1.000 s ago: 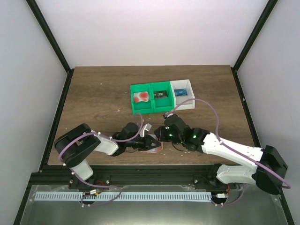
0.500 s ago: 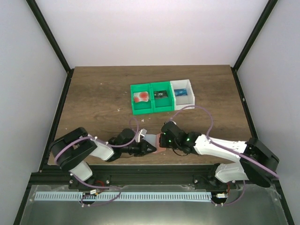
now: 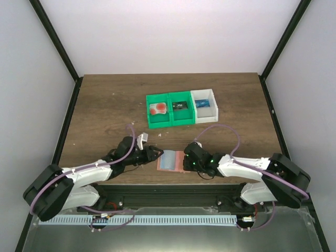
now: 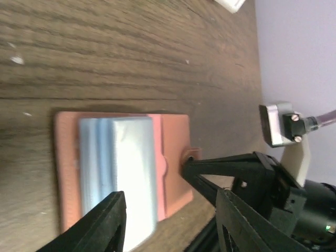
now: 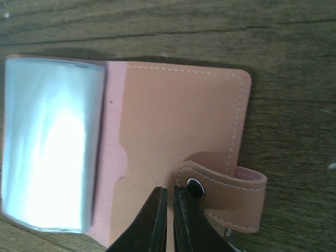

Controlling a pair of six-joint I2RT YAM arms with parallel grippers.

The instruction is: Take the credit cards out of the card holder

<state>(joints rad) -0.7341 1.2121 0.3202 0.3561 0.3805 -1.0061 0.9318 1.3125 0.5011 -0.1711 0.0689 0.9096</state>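
The card holder (image 3: 170,161) lies open and flat near the table's front edge, salmon-pink with shiny blue-grey sleeves (image 5: 50,152). I cannot tell whether the sleeves hold cards. My left gripper (image 3: 154,155) is open just left of the holder, its jaws wide over the sleeves (image 4: 118,173) in the left wrist view (image 4: 169,195). My right gripper (image 3: 185,160) is shut, its tips (image 5: 169,195) resting on the pink panel beside the snap tab (image 5: 220,197). One credit card (image 3: 157,108), pale with a red blot, lies in the left green bin.
A green bin (image 3: 148,113) with two compartments and a white bin (image 3: 214,102) stand together at mid-table behind the holder. Dark cards lie in the middle and white compartments. The table's front edge and black rail run just below both grippers.
The left arm has drawn back to the left and its gripper has let go of the holder. The holder now lies open flat. The right gripper has dropped to the holder's right edge.
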